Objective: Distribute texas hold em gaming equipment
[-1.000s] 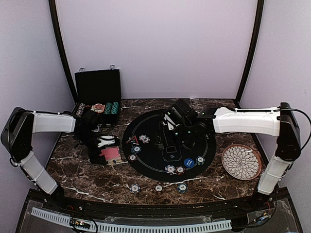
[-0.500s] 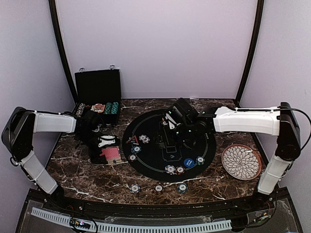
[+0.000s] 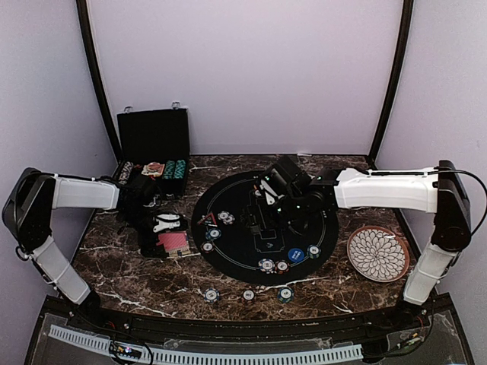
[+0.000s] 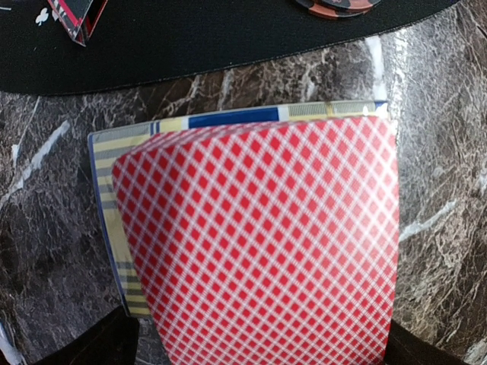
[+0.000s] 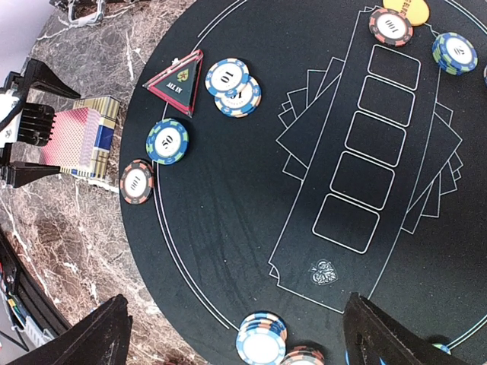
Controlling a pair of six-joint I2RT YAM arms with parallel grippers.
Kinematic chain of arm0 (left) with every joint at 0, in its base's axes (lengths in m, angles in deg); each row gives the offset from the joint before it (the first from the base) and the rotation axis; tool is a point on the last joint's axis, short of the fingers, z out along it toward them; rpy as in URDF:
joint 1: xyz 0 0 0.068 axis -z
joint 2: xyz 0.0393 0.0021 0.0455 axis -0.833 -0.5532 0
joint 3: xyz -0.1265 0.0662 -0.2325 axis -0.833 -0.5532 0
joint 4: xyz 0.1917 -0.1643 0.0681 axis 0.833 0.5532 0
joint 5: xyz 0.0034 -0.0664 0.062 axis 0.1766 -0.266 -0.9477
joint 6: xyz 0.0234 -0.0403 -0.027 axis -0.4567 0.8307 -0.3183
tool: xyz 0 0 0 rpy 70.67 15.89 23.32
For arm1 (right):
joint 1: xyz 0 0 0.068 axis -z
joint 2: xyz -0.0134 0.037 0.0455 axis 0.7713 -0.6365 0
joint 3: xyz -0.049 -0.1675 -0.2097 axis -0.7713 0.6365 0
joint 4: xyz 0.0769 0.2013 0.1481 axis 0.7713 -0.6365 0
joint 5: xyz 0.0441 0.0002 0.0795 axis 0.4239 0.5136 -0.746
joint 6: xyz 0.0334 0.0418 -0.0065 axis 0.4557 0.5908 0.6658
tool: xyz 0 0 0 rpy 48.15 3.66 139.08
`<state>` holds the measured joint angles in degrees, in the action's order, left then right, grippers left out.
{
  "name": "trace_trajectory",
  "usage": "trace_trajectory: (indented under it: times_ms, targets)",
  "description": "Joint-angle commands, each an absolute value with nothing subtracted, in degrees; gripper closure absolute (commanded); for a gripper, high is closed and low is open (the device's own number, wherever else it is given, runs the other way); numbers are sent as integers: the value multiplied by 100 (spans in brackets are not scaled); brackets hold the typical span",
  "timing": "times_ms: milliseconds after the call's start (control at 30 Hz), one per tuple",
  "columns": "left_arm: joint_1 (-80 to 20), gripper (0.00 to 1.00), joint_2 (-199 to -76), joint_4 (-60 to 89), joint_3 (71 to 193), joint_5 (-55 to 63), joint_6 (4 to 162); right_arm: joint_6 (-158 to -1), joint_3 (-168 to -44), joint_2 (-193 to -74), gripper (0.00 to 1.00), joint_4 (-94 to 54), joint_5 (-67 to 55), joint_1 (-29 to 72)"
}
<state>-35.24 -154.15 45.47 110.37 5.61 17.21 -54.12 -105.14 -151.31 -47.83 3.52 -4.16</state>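
A red-checked deck of playing cards (image 4: 259, 243) lies on its blue and yellow box (image 4: 228, 118) on the marble, left of the black round mat (image 3: 236, 242). My left gripper (image 3: 163, 226) is low over the deck and open, one finger on each side of it (image 4: 259, 351). My right gripper (image 5: 247, 342) hangs open above the mat, holding nothing. On the mat lie a red-edged triangle marker (image 5: 176, 80), striped chips (image 5: 167, 141), a chip stack (image 5: 261, 344), an orange button (image 5: 407, 6) and a blue button (image 3: 296, 255).
Three chips (image 3: 249, 294) lie on the marble near the front edge. A black case (image 3: 153, 141) stands open at the back left with chips inside. A white petal-patterned plate (image 3: 378, 253) sits to the right of the mat.
My right gripper has drifted slightly right over the mat. The left gripper and the deck have barely moved.
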Motion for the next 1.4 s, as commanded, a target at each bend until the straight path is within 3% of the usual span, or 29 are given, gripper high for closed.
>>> trace_trajectory:
  times_ms: [0,267,767,1100,1167,1333,1367]
  targets:
    - [-3516,1,-15307,4476,10909,443,1619,-5401,-10434,-14909,2,-4650,308,-359]
    - [-3532,2,-15358,4309,10943,471,1716,-5373,-10396,-14893,6,-4619,273,-358]
    - [-3576,22,-15343,4308,10900,452,1815,-5347,-10308,-14838,9,-4547,247,-358]
    - [-3576,60,-15146,4165,10728,436,1927,-5296,-10271,-14848,12,-4490,212,-350]
    - [-3576,77,-15054,4158,10710,430,1955,-5299,-10264,-14848,13,-4467,190,-350]
    - [-3576,85,-14888,4293,10743,447,1986,-5295,-10277,-14874,13,-4416,167,-341]
    - [-3576,92,-14871,4309,10755,450,1989,-5291,-10281,-14879,13,-4413,167,-341]
